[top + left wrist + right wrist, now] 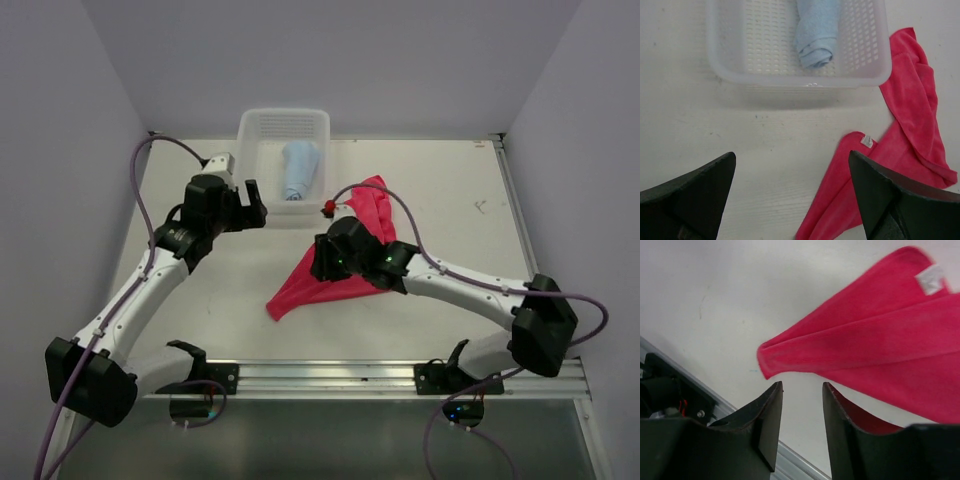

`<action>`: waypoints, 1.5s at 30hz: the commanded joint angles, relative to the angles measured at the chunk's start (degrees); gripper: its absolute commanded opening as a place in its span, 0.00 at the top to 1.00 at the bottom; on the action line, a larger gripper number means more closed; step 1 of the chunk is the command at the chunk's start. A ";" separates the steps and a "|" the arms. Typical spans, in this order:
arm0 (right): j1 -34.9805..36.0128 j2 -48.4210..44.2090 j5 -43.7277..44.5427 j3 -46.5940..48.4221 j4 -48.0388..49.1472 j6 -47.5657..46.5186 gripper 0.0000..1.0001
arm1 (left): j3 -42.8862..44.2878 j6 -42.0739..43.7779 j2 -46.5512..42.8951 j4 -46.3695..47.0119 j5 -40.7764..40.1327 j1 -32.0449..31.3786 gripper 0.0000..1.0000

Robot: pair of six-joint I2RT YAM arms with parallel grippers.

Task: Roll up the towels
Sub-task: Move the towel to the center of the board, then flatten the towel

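Note:
A light blue towel [300, 170] [815, 40] lies rolled up inside the white mesh basket [250, 150] [790, 80] at the back of the table. A pink-red towel [300, 285] [910, 125] [880, 355] lies loosely folded and slanted on the table, with a white tag at one corner. My right gripper [320, 262] [801, 385] hovers over its middle; the jaws stand apart with nothing between them, and the towel's near corner lies just beyond the tips. My left gripper [243, 208] [791, 155] is wide open over bare table in front of the basket, left of the pink-red towel.
An aluminium rail [330, 375] [795, 460] runs along the table's near edge, close to the right gripper. Grey walls enclose the table at the left, back and right. Purple cables loop from both arms.

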 commanded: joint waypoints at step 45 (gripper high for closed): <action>-43.67 -18.48 -16.22 -17.72 0.31 -5.39 0.80 | 12.42 12.86 44.32 19.22 11.79 -14.44 0.35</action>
